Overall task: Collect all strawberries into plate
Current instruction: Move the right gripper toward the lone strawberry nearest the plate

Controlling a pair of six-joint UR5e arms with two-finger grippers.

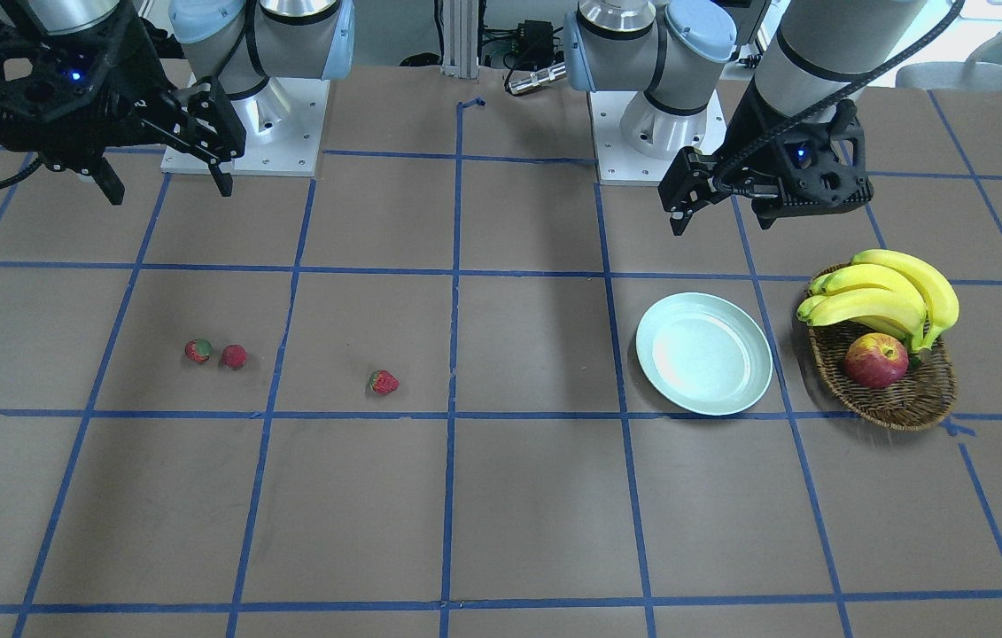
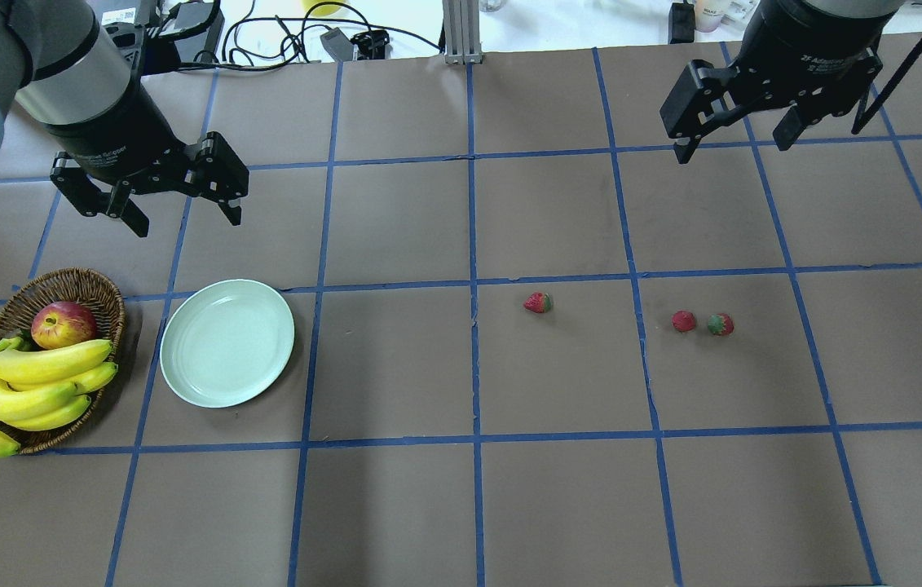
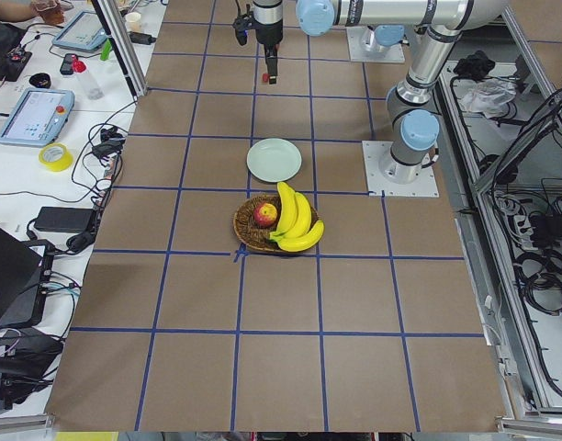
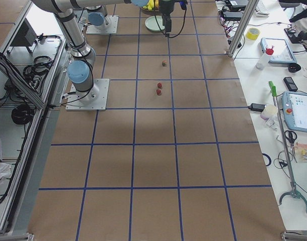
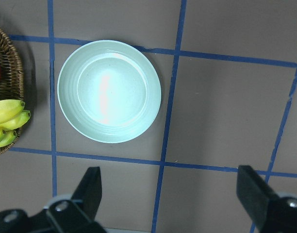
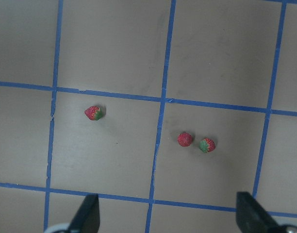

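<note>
Three strawberries lie on the brown table: one alone (image 2: 538, 302) near the middle, and two close together (image 2: 683, 320) (image 2: 720, 324) further right. The right wrist view shows all three (image 6: 93, 113) (image 6: 185, 139) (image 6: 206, 144) below the camera. The pale mint plate (image 2: 227, 342) sits empty at the left. My left gripper (image 2: 186, 222) hangs open above the table just behind the plate (image 5: 109, 91). My right gripper (image 2: 731, 149) is open and raised well behind the strawberry pair. Neither gripper holds anything.
A wicker basket (image 2: 77, 281) with a bunch of bananas (image 2: 28, 383) and an apple (image 2: 63, 324) stands left of the plate. Blue tape lines grid the table. Both arm bases (image 1: 239, 133) (image 1: 656, 133) are bolted at the robot's edge.
</note>
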